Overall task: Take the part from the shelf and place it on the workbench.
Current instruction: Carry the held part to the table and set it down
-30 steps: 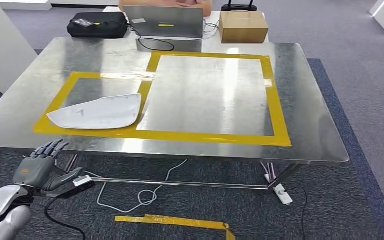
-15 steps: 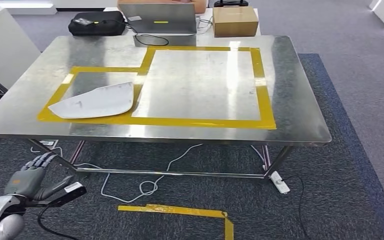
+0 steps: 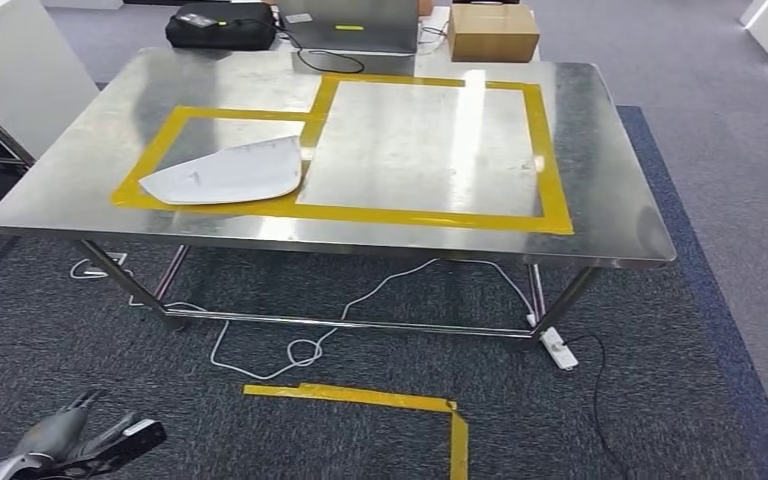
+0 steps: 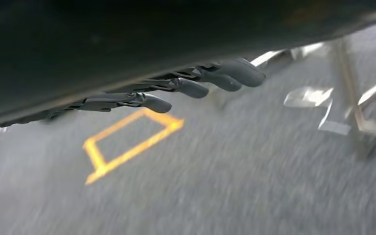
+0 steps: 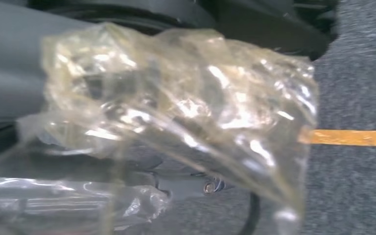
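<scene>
Left hand (image 3: 70, 440) hangs low at seven o'clock in the head view, down over the dark carpet (image 3: 660, 400), and it holds nothing. In the left wrist view its dark fingers (image 4: 191, 88) stretch out straight and apart above the floor, nothing between them. Up at ten o'clock lies the white part (image 3: 225, 172), flat on the steel table (image 3: 600, 160), inside the smaller frame of yellow tape (image 3: 215, 205), with its wide end touching the tape strip that divides it from the larger frame. That larger taped frame (image 3: 555, 150) sits to the right, near twelve o'clock on the table top. At the far edge of the table, from left to right: a black bag (image 3: 222, 25), a grey laptop (image 3: 360, 22) and a cardboard box (image 3: 493, 32). Under the table a white cable (image 3: 360, 300) snakes across the carpet to a power strip (image 3: 558, 350) at four o'clock. A yellow tape corner (image 3: 400, 402) marks the floor at six o'clock. The right wrist view is blurred: crumpled clear plastic (image 5: 186, 112) sits in front of the right hand, so I cannot tell how its fingers stand.
</scene>
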